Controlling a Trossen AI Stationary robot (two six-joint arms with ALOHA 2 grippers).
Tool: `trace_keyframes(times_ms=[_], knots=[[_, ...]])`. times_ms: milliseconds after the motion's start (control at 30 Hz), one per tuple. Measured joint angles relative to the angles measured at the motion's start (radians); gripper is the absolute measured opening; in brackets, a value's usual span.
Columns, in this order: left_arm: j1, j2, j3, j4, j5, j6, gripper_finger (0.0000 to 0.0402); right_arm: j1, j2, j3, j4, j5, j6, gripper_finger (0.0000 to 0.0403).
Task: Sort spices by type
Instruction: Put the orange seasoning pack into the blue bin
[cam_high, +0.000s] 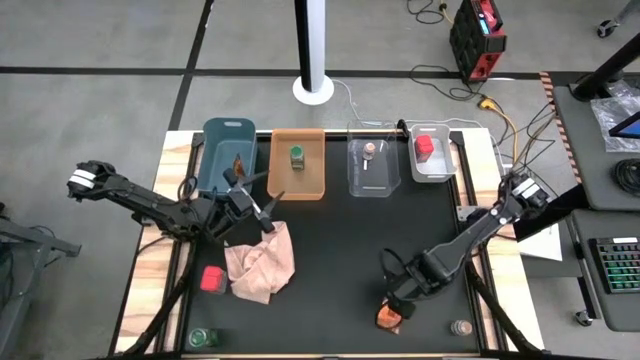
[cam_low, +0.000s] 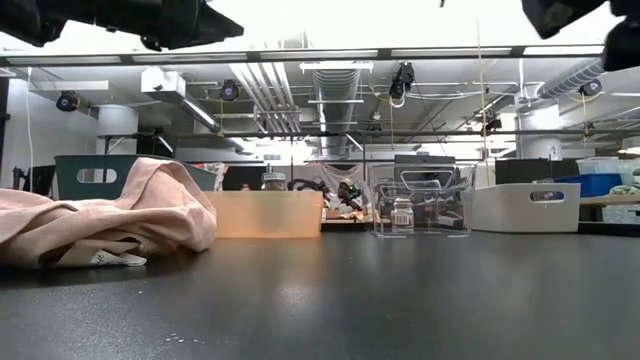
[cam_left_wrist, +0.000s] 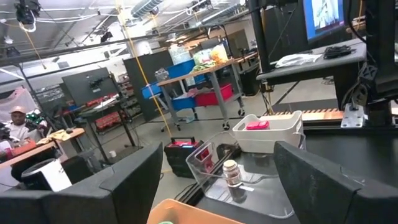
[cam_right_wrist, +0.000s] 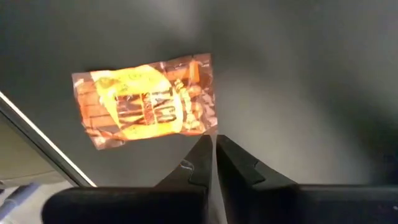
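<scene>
In the right wrist view an orange-brown foil packet (cam_right_wrist: 146, 102) lies flat on the black mat, and my right gripper (cam_right_wrist: 213, 148) is shut with its tips at the packet's corner. The high view places this gripper (cam_high: 397, 303) and packet (cam_high: 388, 319) near the table's near edge. My left gripper (cam_high: 265, 200) hovers open near the orange bin (cam_high: 297, 178), above the pink cloth's far edge. Still loose on the table are a red box (cam_high: 212, 279), a green-capped jar (cam_high: 203, 338) and a tan-lidded jar (cam_high: 461, 328). My right gripper comes from above with its shut fingertips (cam_right_wrist: 205, 149) right beside the packet's corner (cam_right_wrist: 208, 124). Whether they touch it, I cannot tell. The packet lies flat on the mat.
Along the far edge stands a row of bins: a blue bin (cam_high: 212, 150) with a foil packet, the orange one with a green-capped jar (cam_high: 297, 155), a clear bin (cam_high: 385, 175) with a tan-lidded jar (cam_left_wrist: 231, 174), and a white bin (cam_high: 440, 168) with a red box (cam_left_wrist: 257, 125). The pink cloth (cam_high: 262, 262) lies crumpled at left.
</scene>
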Motion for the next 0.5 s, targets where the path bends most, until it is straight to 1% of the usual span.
trace_keyframes(times_ms=[100,200,400,500], knots=[[0.0,0.0,0.006,-0.003,0.0,0.0,0.0291,0.012,0.0,-0.018,0.006,0.024,0.042,0.0029],[0.0,0.0,0.016,-0.003,0.0,0.0,0.0291,0.02,0.0,-0.041,0.007,0.052,0.07,0.0058],[0.0,0.0,0.04,-0.003,0.0,0.0,0.0291,0.03,0.0,-0.093,0.015,0.058,0.089,0.014],[0.0,0.0,0.056,-0.003,0.0,0.0,0.0291,0.03,0.002,-0.122,0.046,0.067,0.089,0.018]])
